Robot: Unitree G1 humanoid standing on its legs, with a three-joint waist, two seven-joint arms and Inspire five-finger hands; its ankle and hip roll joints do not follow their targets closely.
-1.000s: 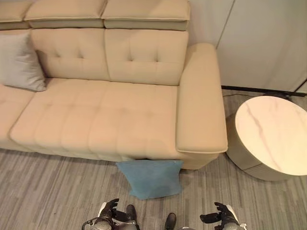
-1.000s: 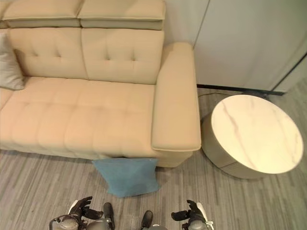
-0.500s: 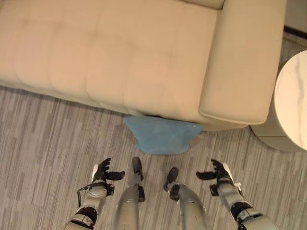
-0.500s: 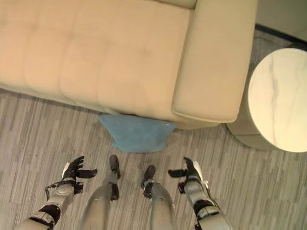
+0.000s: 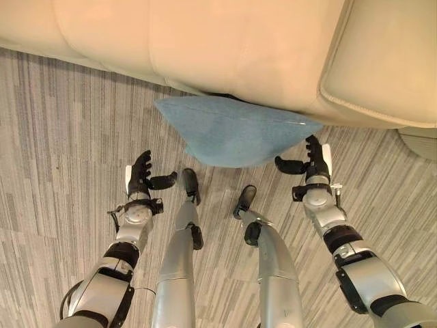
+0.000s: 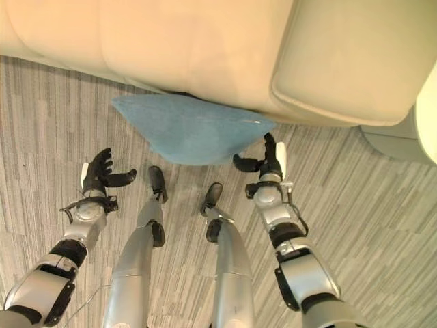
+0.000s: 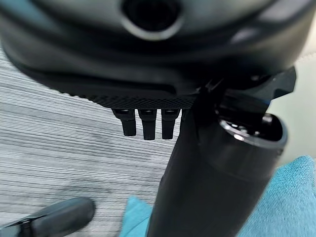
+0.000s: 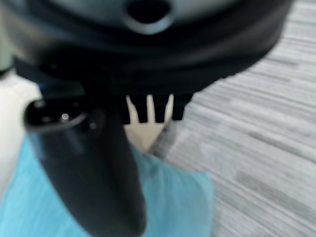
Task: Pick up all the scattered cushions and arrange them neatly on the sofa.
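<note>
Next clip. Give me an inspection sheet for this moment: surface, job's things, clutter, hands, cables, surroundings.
Surface: grey striped floor.
Job's things: blue cushion on the floor, its far edge tucked against the beige sofa.
Clutter: nothing seen.
Hands: left hand open, short of the cushion; right hand open, beside the cushion's right corner; contact cannot be judged.
Cables: nothing seen.
Surroundings: edge of a round side table past the sofa's armrest.

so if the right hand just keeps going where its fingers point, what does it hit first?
Probably the blue cushion: the open right hand sits at its right corner, fingers aimed towards the sofa front just behind. Depth is unclear.
</note>
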